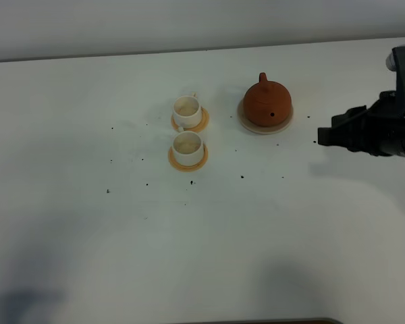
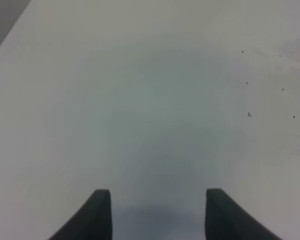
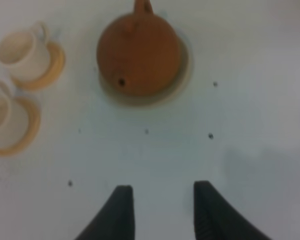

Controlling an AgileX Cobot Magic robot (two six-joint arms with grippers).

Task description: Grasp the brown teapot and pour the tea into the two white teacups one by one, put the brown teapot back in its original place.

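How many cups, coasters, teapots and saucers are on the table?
white teacups: 2
orange coasters: 2
brown teapot: 1
beige saucer: 1
Total: 6

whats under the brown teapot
A flat pale beige saucer lies under the brown teapot; only its rim shows around the pot. The saucer's middle is covered by the pot.

dark fingers [image 2: 99, 215] stand apart over a speckled white table [image 2: 140, 100]
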